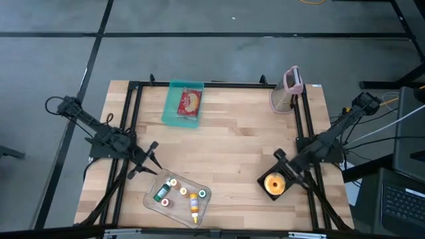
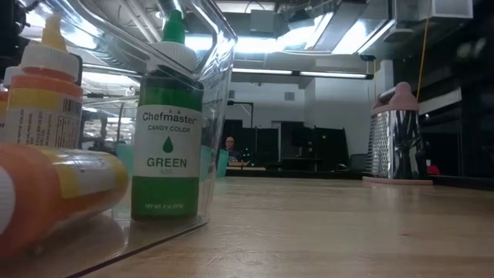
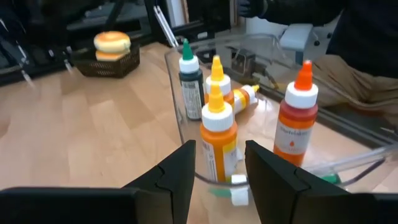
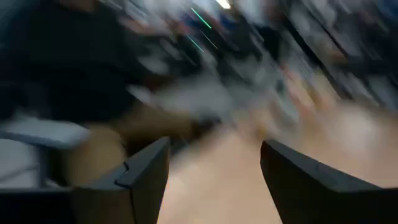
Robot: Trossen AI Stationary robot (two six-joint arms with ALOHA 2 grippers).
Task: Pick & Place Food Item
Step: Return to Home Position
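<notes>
I am holding my right claw (image 1: 285, 166) wide open with nothing between its fingers. The orange donut (image 1: 274, 183) is sitting in the black basket (image 1: 262, 188) just below and ahead of those fingertips, on the side away from my right arm's base. That is the relation I am weighing: to go home I judge I must draw the claw back along its own arm, away from the basket, without catching the rim. The donut is round, so it has no long axis to mind. My left claw (image 3: 219, 149) is partly open and empty. It is waiting well apart from the basket, which lies across the table from it. It is facing the clear tray (image 3: 177, 127) of bottles (image 3: 217, 134), so the right arm is by far the nearer. From above I cannot tell whether a right fingertip is touching the rim or only hanging over it. Looking past my right fingers, I am making out neither basket nor donut. I cannot tell what is lying under the top donut. The low view is giving me green and orange bottles, the tray and a grater (image 2: 397, 135), with no claw and no basket.
</notes>
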